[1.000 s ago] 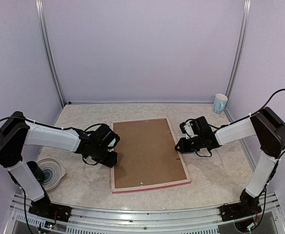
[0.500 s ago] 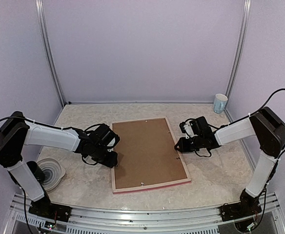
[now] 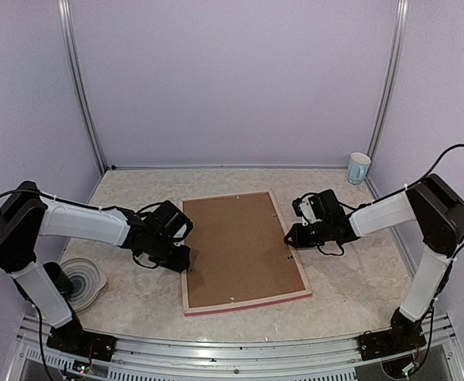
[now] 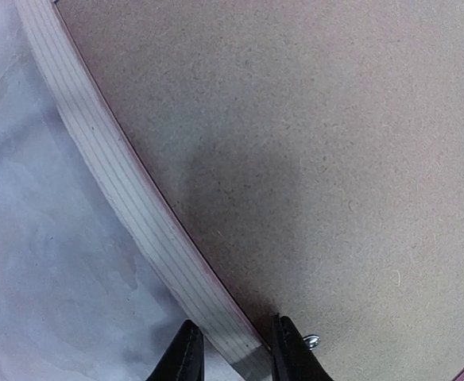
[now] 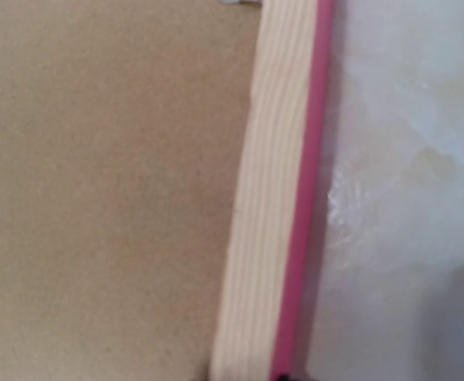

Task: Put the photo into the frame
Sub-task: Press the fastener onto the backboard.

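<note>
While the frame lies flat in the middle of the marbled table, its pale wood back is turned upward and its pink-red outer edge is seen along the near rail. The brown backing board is seated inside the rails and fills the opening; what lies beneath it is hidden.

The left gripper is lowered onto the frame's left rail, toward its near end. In the left wrist view the two black fingertips are seen astride the striped wooden rail, one on the table side and one on the board side. Each is still being drawn in toward the wood, and the rail is not yet pinched between them. A small metal tab is seen on the board just beside the inner fingertip.

The right gripper is placed at the frame's right rail, about halfway along it. In the right wrist view the rail is shown close up and blurred, and only a dark sliver of the gripper is caught at the bottom edge. Whether its fingers are spread or pressed together cannot be told.

A pale mug is stood upright at the far right corner, well apart from the frame. A white round dish with dark rings is set near the left arm's base.
</note>
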Tool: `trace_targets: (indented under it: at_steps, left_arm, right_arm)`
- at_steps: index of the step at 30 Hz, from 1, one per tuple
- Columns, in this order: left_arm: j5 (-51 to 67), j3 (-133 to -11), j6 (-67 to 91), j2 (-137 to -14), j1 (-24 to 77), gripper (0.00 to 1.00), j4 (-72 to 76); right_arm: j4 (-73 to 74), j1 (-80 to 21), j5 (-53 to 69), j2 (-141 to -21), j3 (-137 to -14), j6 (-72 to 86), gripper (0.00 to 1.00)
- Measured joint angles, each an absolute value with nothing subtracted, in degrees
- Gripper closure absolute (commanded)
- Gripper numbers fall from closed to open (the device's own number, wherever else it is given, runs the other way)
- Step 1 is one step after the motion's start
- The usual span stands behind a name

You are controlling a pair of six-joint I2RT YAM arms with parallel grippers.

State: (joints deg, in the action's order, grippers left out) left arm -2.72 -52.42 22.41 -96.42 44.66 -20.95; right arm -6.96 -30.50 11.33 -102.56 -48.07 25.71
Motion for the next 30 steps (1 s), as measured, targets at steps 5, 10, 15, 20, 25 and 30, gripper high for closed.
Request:
trace_targets:
  at_steps: [5,10,15,20,25,30]
  left_arm:
    - [-2.3,-56.9,22.4,-99.6,43.1,0.76,-23.4]
    - [-1.2,-60.4,21.9,-102.5,40.7,0.76,-23.6]
    - [0.9,-64.0,20.7,-105.7,37.8,0.76,-23.1]
    - [2.6,-68.1,19.6,-109.4,35.8,0.75,-21.7]
    - [2.0,-69.7,19.2,-111.0,35.5,0.70,-19.7]
    - [0.8,-69.1,20.4,-110.7,35.6,0.61,-19.4]
  right_arm:
    - [-7.8,-30.1,10.7,-102.4,-47.6,26.5,1.00]
    - [-8.8,-29.9,9.4,-102.0,-46.8,27.8,0.95]
    - [-9.4,-29.9,8.3,-101.5,-46.0,29.6,0.86]
    - [-10.0,-29.9,7.2,-99.7,-43.7,31.4,0.78]
    - [-9.9,-30.0,8.5,-97.1,-40.9,31.8,0.75]
    - [-9.5,-30.5,10.8,-96.2,-39.8,31.9,0.74]
